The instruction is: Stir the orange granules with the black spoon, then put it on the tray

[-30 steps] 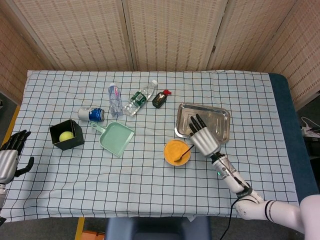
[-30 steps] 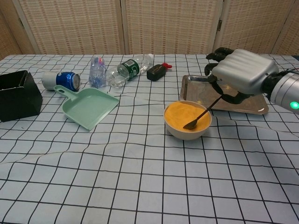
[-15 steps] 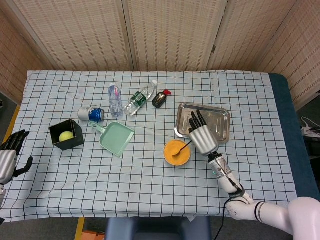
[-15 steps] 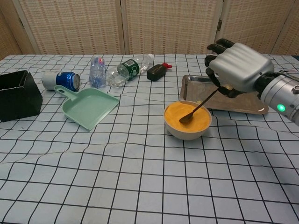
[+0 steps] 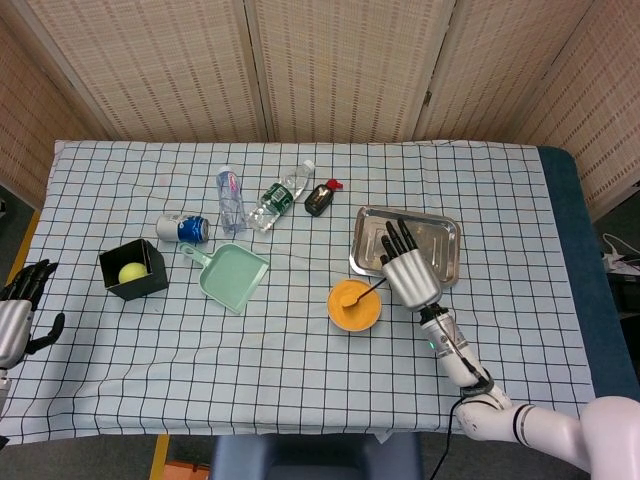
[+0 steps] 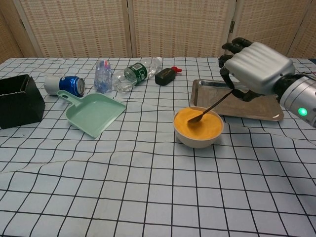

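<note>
A white bowl (image 6: pixel 198 139) of orange granules (image 6: pixel 206 127) stands right of the table's centre, also seen as the bowl (image 5: pixel 354 306) in the head view. My right hand (image 6: pixel 254 66) (image 5: pixel 408 268) holds the black spoon (image 6: pixel 211 108) by its handle, just right of and above the bowl. The spoon slants down to the left, and its scoop lies on the granules near the bowl's middle. The steel tray (image 6: pixel 237 109) (image 5: pixel 440 236) lies directly behind the bowl, partly under my right hand. My left hand (image 5: pixel 18 318) hangs off the table's left edge, fingers apart, holding nothing.
A mint dustpan (image 5: pixel 232 273), a black box (image 5: pixel 133 269) with a yellow ball, a blue can (image 5: pixel 183 228), two lying plastic bottles (image 5: pixel 279 197) and a small dark bottle (image 5: pixel 320 198) spread over the left and back of the checked tablecloth. Folding screens stand behind.
My right hand has swept the spoon through the granules: the scoop moved from near the bowl's middle a little toward its back left, and the hand rose slightly. The left hand barely moved.
</note>
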Controlling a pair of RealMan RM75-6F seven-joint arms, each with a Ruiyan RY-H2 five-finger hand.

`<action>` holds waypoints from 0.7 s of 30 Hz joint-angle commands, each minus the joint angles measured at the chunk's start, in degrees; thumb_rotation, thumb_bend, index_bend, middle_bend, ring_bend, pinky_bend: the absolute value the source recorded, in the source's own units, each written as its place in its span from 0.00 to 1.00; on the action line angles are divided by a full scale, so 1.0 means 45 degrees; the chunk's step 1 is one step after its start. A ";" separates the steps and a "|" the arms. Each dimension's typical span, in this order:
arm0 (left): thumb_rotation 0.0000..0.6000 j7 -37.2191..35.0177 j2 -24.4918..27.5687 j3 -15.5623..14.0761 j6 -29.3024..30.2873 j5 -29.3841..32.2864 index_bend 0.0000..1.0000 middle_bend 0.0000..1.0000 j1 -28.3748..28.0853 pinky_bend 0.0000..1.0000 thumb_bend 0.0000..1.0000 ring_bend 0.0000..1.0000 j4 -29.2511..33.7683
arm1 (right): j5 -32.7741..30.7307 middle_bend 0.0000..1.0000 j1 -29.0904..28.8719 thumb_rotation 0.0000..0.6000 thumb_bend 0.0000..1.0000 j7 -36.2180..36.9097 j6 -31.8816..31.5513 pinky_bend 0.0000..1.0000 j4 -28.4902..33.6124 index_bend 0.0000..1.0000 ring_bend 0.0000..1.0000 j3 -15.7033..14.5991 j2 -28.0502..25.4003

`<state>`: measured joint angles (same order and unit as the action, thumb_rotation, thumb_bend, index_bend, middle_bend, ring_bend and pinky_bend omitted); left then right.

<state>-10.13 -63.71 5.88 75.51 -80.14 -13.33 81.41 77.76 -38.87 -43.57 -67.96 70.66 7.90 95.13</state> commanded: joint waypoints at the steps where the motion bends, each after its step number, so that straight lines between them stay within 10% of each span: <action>1: 1.00 0.0033 -0.0012 0.0002 -0.0013 0.0011 0.00 0.00 -0.0008 0.19 0.47 0.01 0.0008 | 0.0019 0.24 0.0154 1.00 0.53 0.0331 0.0085 0.01 0.0540 1.00 0.00 -0.0057 -0.0501; 21: 1.00 0.0170 -0.0120 0.0005 -0.0134 0.0028 0.00 0.00 -0.0105 0.19 0.47 0.01 -0.0017 | -0.1772 0.24 0.0433 1.00 0.53 0.2554 0.1877 0.01 0.1986 1.00 0.00 0.0283 -0.1886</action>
<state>-9.29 -64.25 5.88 74.95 -80.06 -13.80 81.39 71.87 -36.73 -33.36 -61.37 79.17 8.39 87.15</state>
